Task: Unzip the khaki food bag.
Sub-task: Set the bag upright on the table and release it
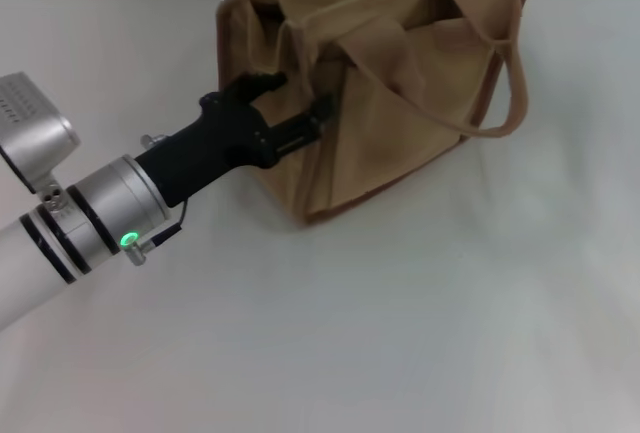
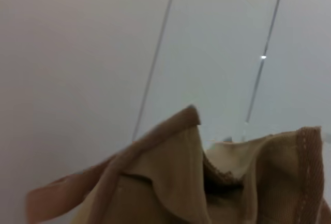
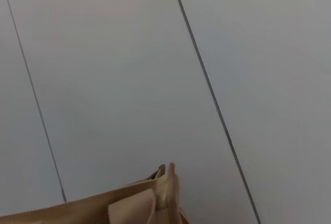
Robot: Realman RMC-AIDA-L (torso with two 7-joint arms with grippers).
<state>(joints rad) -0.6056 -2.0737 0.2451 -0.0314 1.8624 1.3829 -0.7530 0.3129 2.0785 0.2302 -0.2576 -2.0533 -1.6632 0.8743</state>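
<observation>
One black left gripper, fingers spread, touches the near-left end of the boxy khaki canvas food bag, which stretches away far-right.

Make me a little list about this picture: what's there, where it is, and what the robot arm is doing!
thing: khaki bag
where: far side of the white table
handle: strap droops over its right side
left gripper: against the bag's left end, open
right gripper: out of sight
zipper: can't be seen
</observation>
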